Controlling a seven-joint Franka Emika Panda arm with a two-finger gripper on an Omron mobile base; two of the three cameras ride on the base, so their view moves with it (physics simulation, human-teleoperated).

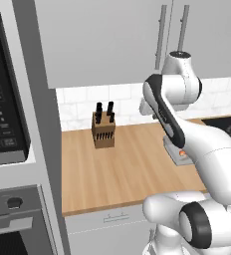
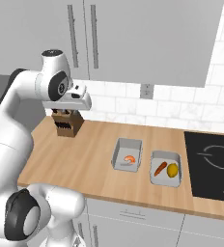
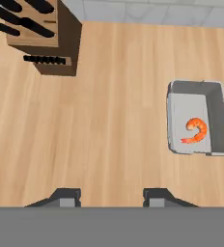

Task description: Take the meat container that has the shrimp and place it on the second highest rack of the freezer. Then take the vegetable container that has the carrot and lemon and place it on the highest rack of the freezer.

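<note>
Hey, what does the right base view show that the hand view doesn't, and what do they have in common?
Right base view only: the vegetable container with its carrot and lemon, the black cooktop, the wall cabinets and the white arm.

Hand view only: the two dark fingertips of the gripper, jaws apart with nothing between them, above bare wood.

Both: the meat container holding the shrimp, the knife block and the wooden counter.

Over the wooden table (image 3: 109, 125), the claw (image 3: 111, 197) hangs with jaws apart, the meat container (image 3: 198, 124) lying right of it, a knife block (image 3: 46, 38) upper left.
</note>
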